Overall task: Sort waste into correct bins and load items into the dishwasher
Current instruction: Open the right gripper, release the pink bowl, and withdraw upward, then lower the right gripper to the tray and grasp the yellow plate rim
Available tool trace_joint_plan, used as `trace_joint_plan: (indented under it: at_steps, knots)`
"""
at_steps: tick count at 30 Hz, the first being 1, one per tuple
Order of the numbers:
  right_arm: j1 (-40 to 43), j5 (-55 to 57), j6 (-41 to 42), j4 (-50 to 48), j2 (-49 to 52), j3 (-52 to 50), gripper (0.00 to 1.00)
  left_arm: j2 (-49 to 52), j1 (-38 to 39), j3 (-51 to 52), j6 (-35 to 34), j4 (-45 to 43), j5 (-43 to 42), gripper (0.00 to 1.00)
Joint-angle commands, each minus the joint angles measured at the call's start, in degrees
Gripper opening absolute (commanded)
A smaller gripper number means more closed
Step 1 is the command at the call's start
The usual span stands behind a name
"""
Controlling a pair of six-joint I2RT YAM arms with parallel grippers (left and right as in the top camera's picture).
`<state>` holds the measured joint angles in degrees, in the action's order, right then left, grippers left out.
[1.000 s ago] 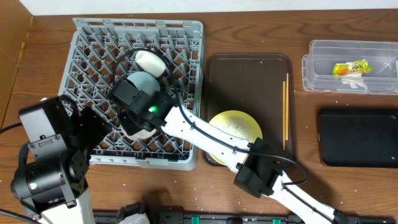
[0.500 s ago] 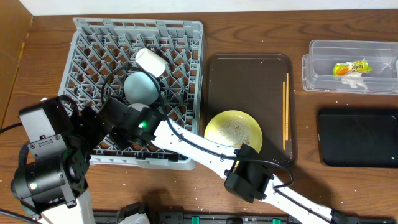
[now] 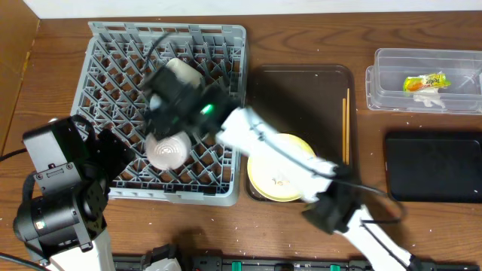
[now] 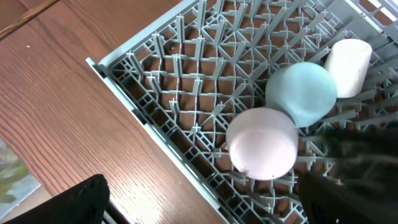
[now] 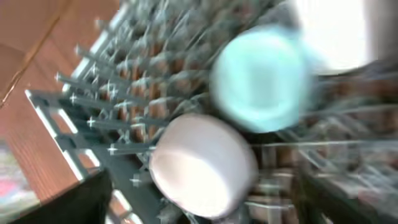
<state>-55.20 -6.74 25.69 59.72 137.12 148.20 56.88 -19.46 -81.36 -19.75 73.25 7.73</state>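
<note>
The pale pink bowl [image 3: 167,150] [image 4: 262,143] [image 5: 202,165] lies bottom up among the pegs of the grey dishwasher rack [image 3: 113,53]. It touches the light blue bowl [image 4: 303,93] [image 5: 261,81], with the white cup [image 3: 183,71] [image 4: 347,59] behind that. My right gripper [image 5: 205,198] hovers open just above the pink bowl, holding nothing. My left gripper [image 4: 205,208] is open and empty over the rack's near left edge. On the yellow plate [image 3: 273,181] lie a few crumbs. Chopsticks [image 3: 346,139] lie beside it. The wrapper [image 3: 425,82] sits in the clear tub [image 3: 392,60].
The plate and chopsticks rest on a dark brown tray [image 3: 301,83] right of the rack. A flat black tray [image 3: 433,165] lies at the far right, below the tub. My right arm [image 3: 263,147] stretches across the brown tray and the rack's right side.
My right gripper opened and let go of the pink bowl, which stays in the rack. The gripper then rose and drew back toward the rack's far side. The left arm has not moved.
</note>
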Motion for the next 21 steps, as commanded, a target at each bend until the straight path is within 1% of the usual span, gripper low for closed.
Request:
trace_joint_plan:
  at_steps: [1, 4, 6, 8, 9, 10, 11, 12, 15, 16, 19, 21]
  knots:
    - [4.8, 0.9, -0.5, 2.6, -7.3, 0.6, 0.99, 0.1, -0.2, -0.6, -0.7, 0.1, 0.7, 0.98]
    - [8.7, 0.9, -0.6, 5.6, -11.1, 0.6, 0.99, 0.1, -0.2, -0.6, -0.7, 0.1, 0.7, 0.98]
    - [11.0, 0.9, -3.9, 7.8, -13.2, 0.6, 0.92, 0.1, -0.2, -0.6, -0.7, 0.1, 0.7, 0.98]
    - [13.9, 1.0, -10.3, 11.9, -14.9, 0.6, 0.85, 0.1, -0.2, -0.6, -0.7, 0.1, 0.7, 0.98]
    - [15.3, 1.2, -13.3, 14.8, -15.3, 0.6, 0.85, 0.1, -0.2, -0.6, -0.7, 0.1, 0.7, 0.98]
    - [16.4, 1.7, -14.9, 17.6, -15.3, 0.6, 0.90, 0.1, -0.2, -0.6, -0.7, 0.1, 0.7, 0.98]
    - [17.8, 3.0, -16.1, 21.9, -15.3, 0.6, 0.97, 0.1, -0.2, -0.6, -0.7, 0.1, 0.7, 0.98]
    - [18.5, 3.9, -16.5, 24.7, -15.0, 0.5, 0.99, 0.1, -0.2, -0.6, -0.7, 0.1, 0.7, 0.98]
    - [20.8, 5.9, -17.6, 35.5, -13.1, -0.8, 0.99, 0.1, -0.2, -0.6, -0.7, 0.1, 0.7, 0.98]
    - [21.3, 5.9, -18.2, 37.7, -12.4, -1.7, 0.99, 0.1, -0.2, -0.6, -0.7, 0.1, 0.7, 0.98]
    - [21.9, 6.6, -19.0, 36.7, -11.9, -8.6, 0.99, 0.1, -0.2, -0.6, -0.7, 0.1, 0.7, 0.98]
    - [22.3, 10.0, -18.9, 34.4, -11.8, -14.6, 0.99, 0.1, -0.2, -0.6, -0.7, 0.1, 0.7, 0.98]
